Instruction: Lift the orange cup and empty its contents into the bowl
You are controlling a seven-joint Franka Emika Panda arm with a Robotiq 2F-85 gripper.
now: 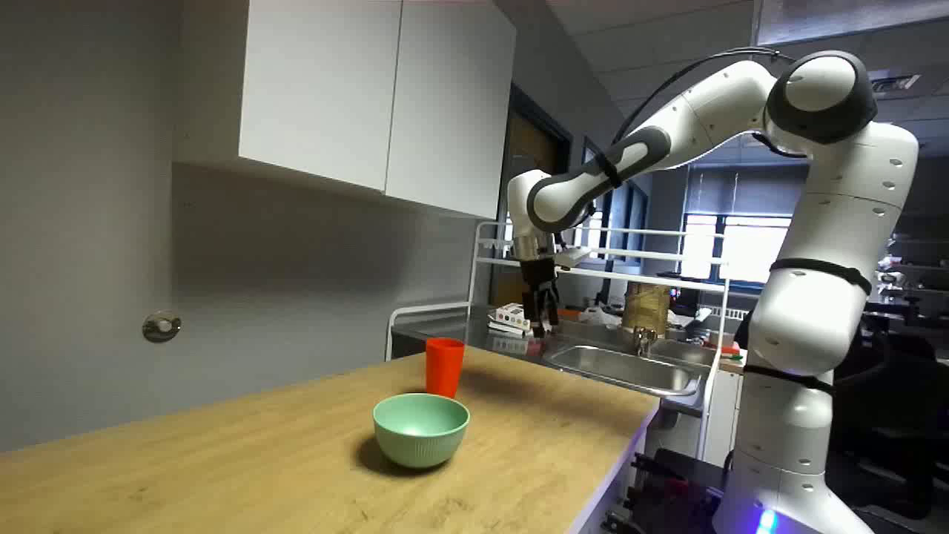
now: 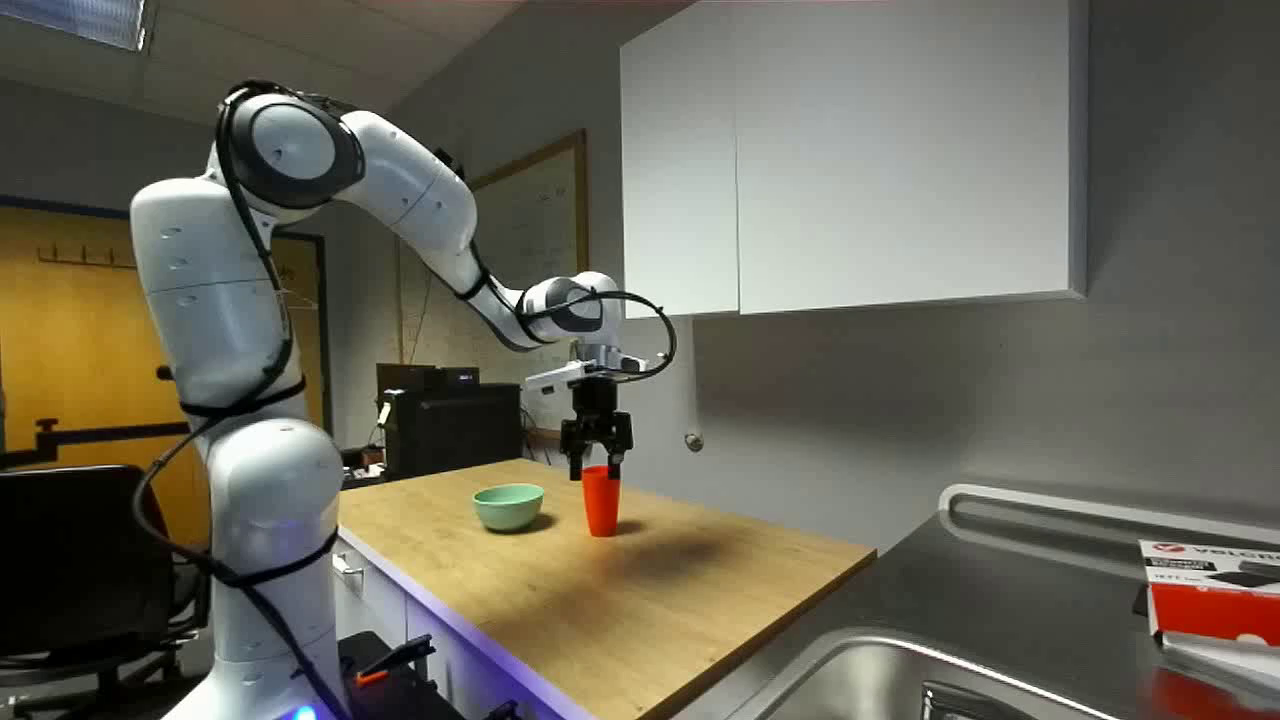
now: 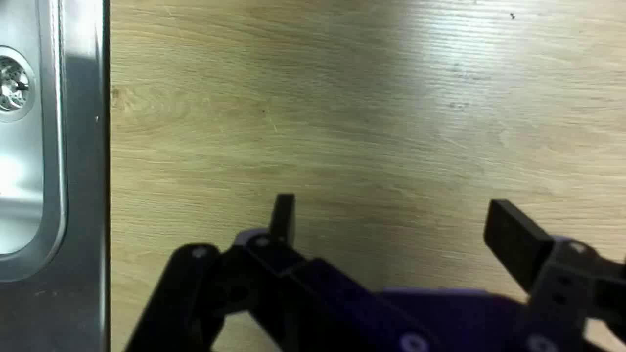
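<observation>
- The orange cup stands upright on the worktop, mouth up; what it holds cannot be seen.
- The bowl, pale green and wider than the cup, sits level on the worktop near the cup. In an exterior view its rim overlaps the cup's foot; in an exterior view wood shows between the bowl and the cup.
- The tool hangs above the worktop, pointing down, apart from both cup and bowl.
- Its fingers are spread well apart, wood grain showing through the gap in the wrist view.
- In an exterior view the tool overlaps the rim of the cup along the line of sight; in an exterior view the tool is higher than the cup and well to one side.
- The white arm rises beside the worktop and bends down to the tool.
- A steel sink with a round drain lies along the left edge of the wrist view, just beside the worktop.
- On the dark counter is a red and white box.
- White cabinets hang above the worktop.
</observation>
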